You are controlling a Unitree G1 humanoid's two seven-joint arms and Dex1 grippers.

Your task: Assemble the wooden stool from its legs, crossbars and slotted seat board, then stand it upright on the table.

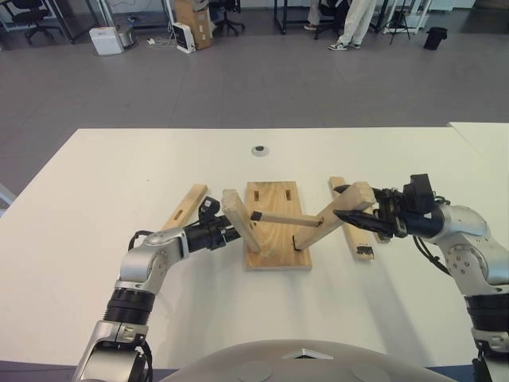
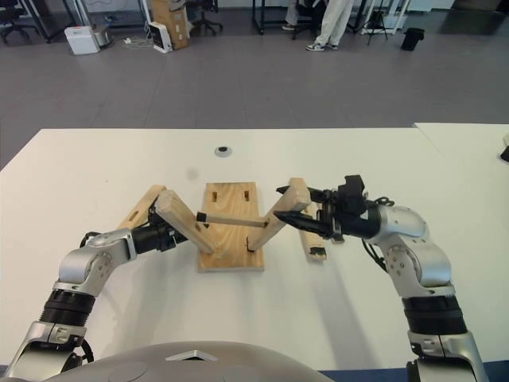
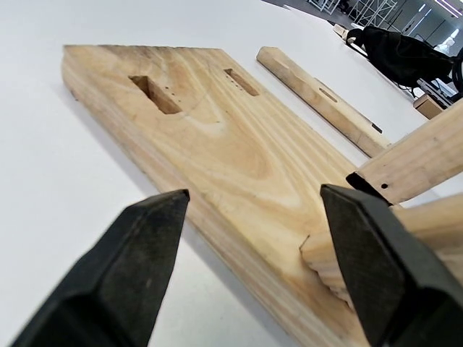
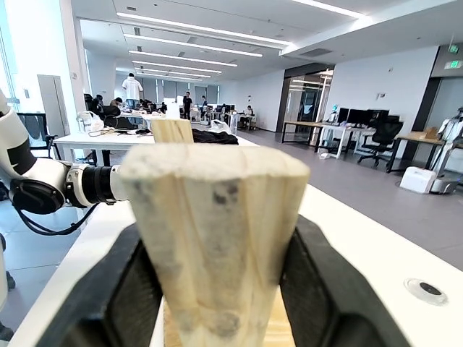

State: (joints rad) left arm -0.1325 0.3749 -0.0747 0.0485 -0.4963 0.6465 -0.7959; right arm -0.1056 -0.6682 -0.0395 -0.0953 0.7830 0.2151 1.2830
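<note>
The slotted seat board (image 1: 278,253) lies flat mid-desk (image 1: 95,199), pale grained pine with rectangular mortises. Over it two square-cut legs, left leg (image 1: 241,219) and right leg (image 1: 338,208), lean outward, with a thin crossbar (image 1: 286,219) fixed in the right leg only; both legs' ends already sit in the slots. The right hand (image 1: 343,202) pinches its leg, while the left hand (image 3: 249,210) is spread beside its own.

A grey floor (image 1: 262,79) stretches beyond the white table (image 1: 95,183), with office chairs (image 1: 32,16) and ceiling strip lights (image 4: 195,53).
</note>
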